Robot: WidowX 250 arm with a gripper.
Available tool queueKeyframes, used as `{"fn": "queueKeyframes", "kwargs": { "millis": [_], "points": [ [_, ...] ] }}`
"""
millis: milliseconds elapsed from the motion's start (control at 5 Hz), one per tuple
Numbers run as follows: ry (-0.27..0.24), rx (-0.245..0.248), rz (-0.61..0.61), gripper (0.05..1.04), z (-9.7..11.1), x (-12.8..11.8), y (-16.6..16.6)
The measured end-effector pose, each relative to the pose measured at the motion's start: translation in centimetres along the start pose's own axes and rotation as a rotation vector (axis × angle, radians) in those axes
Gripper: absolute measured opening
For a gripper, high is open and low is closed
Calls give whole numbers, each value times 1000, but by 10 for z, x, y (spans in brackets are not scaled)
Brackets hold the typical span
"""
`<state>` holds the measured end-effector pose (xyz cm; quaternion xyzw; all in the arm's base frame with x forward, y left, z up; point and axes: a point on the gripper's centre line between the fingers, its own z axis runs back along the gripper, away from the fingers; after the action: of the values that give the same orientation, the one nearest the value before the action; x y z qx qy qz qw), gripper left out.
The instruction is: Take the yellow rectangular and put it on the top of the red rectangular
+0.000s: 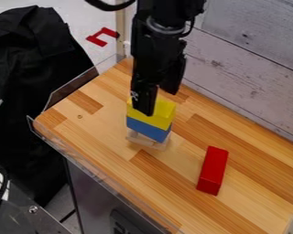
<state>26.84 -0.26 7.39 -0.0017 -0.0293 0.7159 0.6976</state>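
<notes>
Wooden tabletop (106, 132), centre | black gripper (160, 103), upper centre, at yellow block, cannot tell whether open or closed | red block (212, 170), lower right, apart | yellow block (164, 109), centre, above blue block (148, 129) | pale piece (143, 140), beneath blue

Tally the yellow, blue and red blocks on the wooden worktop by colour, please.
Yellow block: 1
Blue block: 1
Red block: 1
Total: 3
</notes>
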Motion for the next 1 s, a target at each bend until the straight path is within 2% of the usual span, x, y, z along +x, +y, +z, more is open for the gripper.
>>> {"fn": "queueKeyframes", "kwargs": {
  "millis": [200,600,800,1000],
  "points": [
    [25,-5,20,998,-9,0,1],
    [62,31,33,966,-24,4,1],
    [80,37,25,694,-31,3,0],
    [92,33,-15,588,-32,2,-1]
  ]
}}
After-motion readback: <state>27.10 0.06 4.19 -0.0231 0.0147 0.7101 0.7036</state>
